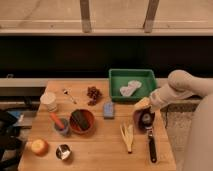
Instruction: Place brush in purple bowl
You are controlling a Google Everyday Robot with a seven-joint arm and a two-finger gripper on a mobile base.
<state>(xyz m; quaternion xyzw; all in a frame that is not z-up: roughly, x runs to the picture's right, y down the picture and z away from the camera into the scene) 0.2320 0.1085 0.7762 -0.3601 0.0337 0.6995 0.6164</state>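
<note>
The purple bowl (145, 120) stands on the wooden table (100, 150) at the right, in front of the green tray. The brush (151, 146) lies partly in the bowl. Its black handle runs toward the table's front edge and its head end is inside the bowl's rim. My gripper (142, 106) comes in from the right on the pale arm (182, 85). It hangs just above the far left rim of the bowl, apart from the brush.
A green tray (117, 75) with a white cloth is at the back right. An orange-red bowl (81, 121), a grey cup with an orange-handled tool (61, 125), a white cup (48, 100), a silver utensil (67, 93), a blue block (108, 109), a banana (127, 135) and an apple (39, 146) lie to the left.
</note>
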